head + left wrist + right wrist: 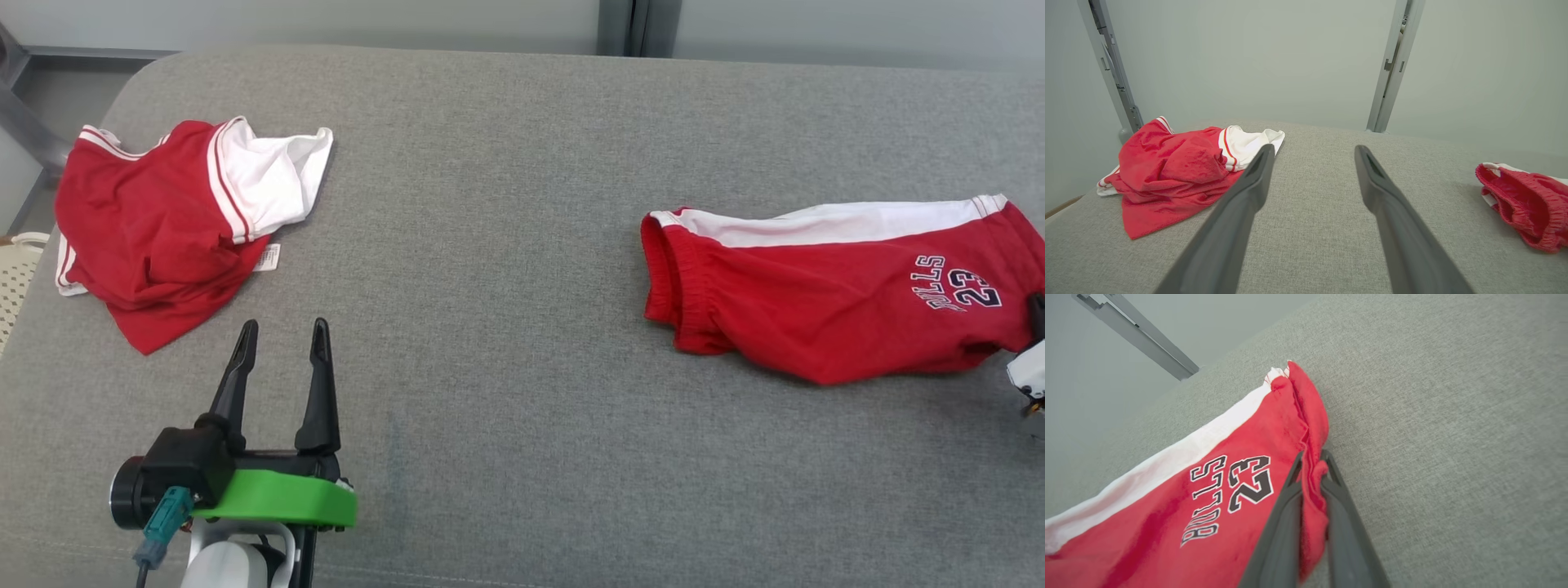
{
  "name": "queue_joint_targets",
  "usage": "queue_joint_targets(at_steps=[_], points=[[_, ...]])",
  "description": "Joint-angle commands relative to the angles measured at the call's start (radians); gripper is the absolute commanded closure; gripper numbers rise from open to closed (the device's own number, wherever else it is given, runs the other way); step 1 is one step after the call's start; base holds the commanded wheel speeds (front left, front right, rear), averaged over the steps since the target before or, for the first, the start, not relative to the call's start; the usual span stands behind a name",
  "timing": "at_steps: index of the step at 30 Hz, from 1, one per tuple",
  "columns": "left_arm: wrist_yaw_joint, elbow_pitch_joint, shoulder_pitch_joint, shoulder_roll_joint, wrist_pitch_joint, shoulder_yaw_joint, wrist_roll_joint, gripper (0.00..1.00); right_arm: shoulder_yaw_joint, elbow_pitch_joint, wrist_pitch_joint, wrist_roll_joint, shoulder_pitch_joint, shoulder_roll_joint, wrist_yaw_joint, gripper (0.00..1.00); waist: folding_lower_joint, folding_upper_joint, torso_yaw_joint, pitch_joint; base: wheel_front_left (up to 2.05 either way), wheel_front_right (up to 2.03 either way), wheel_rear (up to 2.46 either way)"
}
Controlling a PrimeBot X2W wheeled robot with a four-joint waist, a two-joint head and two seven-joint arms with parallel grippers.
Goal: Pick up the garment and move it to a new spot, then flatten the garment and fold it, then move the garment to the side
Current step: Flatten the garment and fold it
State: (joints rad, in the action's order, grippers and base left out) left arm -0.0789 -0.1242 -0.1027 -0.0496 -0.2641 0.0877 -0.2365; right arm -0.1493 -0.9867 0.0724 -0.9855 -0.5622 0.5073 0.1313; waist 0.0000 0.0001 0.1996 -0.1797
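Note:
Red shorts (833,286) with a white side stripe and "BULLS 23" print lie stretched out on the right of the grey surface. My right gripper (1311,460) is shut on the hem of the shorts (1208,498) at the leg end; in the head view that gripper (1035,327) sits at the right edge. A second garment, a crumpled red and white top (163,220), lies at the far left. My left gripper (282,335) stands open just in front of the top (1171,175), apart from it, with nothing between its fingers (1249,192).
The grey padded surface (506,245) stretches between the two garments. Pale walls and metal posts (1390,65) stand behind its far edge. A perforated cream basket (16,278) shows past the left edge.

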Motion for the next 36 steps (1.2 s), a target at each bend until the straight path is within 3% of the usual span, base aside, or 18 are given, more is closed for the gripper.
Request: queue_joint_targets(at_steps=[1,8,25,29,36], points=[[-0.006,-0.004,0.016,-0.002,0.000,-0.008,0.008,0.00,0.003,0.009,0.013,-0.009,0.004,-0.007,-0.001,1.00,0.0000,-0.0001,-0.009,0.006,0.00,0.00,0.00],[-0.014,-0.021,0.027,-0.002,0.000,-0.026,0.016,0.00,-0.032,0.086,0.035,-0.023,-0.027,-0.061,-0.001,1.00,0.0000,-0.0001,-0.019,0.040,0.00,0.00,0.00],[-0.008,-0.020,0.030,-0.002,0.000,0.004,-0.016,0.00,-0.215,0.456,0.000,-0.014,0.031,-0.210,-0.001,1.00,0.0000,-0.0001,0.014,0.053,0.00,0.00,0.00],[-0.002,-0.024,0.024,-0.002,0.000,0.019,-0.028,0.00,-0.267,0.489,-0.006,0.030,0.078,-0.234,-0.001,1.00,0.0000,-0.0001,0.036,0.048,0.00,0.00,0.00],[0.004,-0.033,0.029,-0.002,0.000,0.037,-0.042,0.00,-0.286,0.505,0.020,0.002,0.159,-0.303,-0.001,1.00,0.0000,-0.0001,0.053,0.044,0.00,0.00,0.00]])
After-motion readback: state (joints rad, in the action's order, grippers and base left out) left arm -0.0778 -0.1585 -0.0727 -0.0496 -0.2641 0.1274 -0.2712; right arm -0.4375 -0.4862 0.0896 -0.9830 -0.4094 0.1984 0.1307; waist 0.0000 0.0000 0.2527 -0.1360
